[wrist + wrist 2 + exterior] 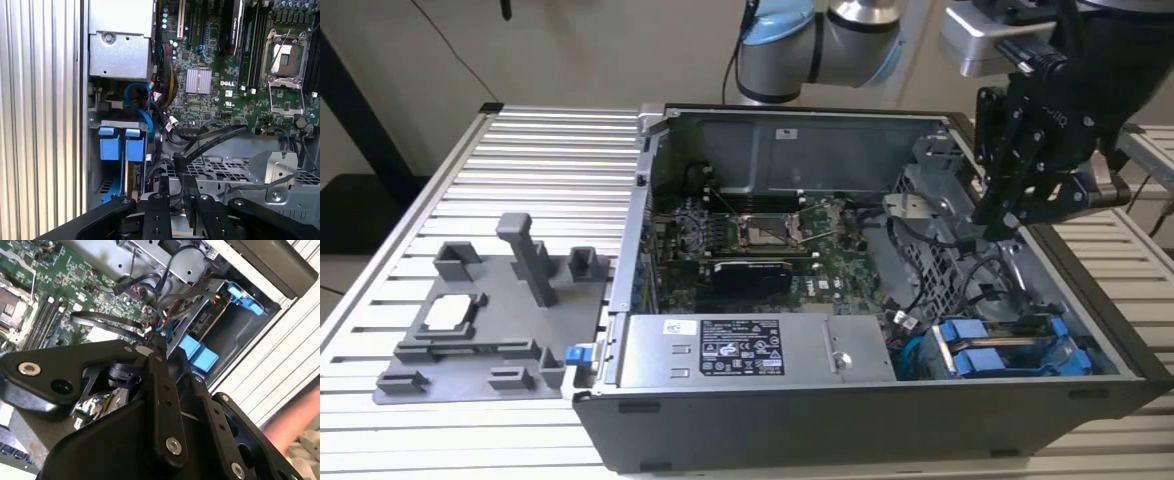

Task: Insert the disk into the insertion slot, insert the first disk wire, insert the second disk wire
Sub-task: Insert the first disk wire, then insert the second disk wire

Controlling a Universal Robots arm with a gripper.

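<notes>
Black jointed claw over perforated steel cage.

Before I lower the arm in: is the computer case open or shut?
Open. In the exterior view the case has no cover on top; the motherboard and power supply lie exposed.

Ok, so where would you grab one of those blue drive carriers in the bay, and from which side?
Take either blue drive carrier by its blue front tab, likely coming straight down through the case's open side. The carriers sit sunk in the bay, fronts facing the opening, with cables crowding alongside, so their flanks look hard to reach.
</notes>
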